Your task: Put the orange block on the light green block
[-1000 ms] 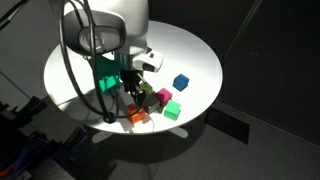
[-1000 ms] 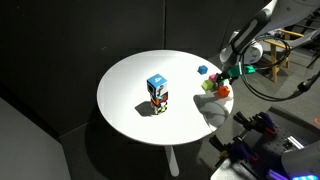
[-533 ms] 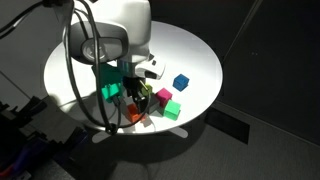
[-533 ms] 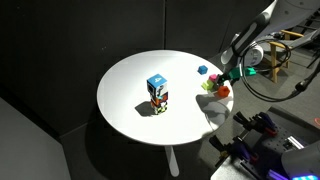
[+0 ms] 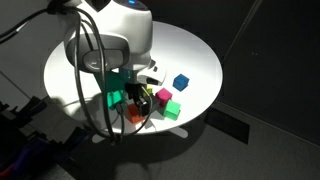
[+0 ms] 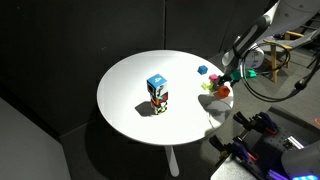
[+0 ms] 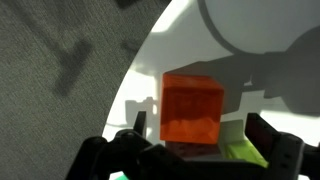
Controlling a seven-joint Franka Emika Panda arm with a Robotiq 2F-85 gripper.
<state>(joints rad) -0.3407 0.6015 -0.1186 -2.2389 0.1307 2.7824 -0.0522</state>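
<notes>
The orange block (image 7: pixel 193 108) is a bright cube on the white round table (image 5: pixel 190 50), near its edge. My gripper (image 7: pixel 198 120) is open, with one finger (image 7: pixel 141 128) on each side of the block and a gap to it on both sides. The light green block (image 7: pixel 246 152) lies right beside the orange block and is partly hidden by the gripper's body. In both exterior views the gripper (image 5: pixel 137 106) (image 6: pixel 226 80) hangs just over the orange block (image 5: pixel 135 117) (image 6: pixel 223 91); the light green block is visible there.
A magenta block (image 5: pixel 163 97), a saturated green block (image 5: pixel 172 110) and a blue block (image 5: pixel 181 82) lie close by. A stack of blocks (image 6: pixel 157 92) stands mid-table. The table edge (image 5: pixel 150 132) is just past the orange block. Cables hang from the arm.
The arm has come down and a little toward the table edge, so the open fingers now straddle the orange block. The blocks have not moved.
</notes>
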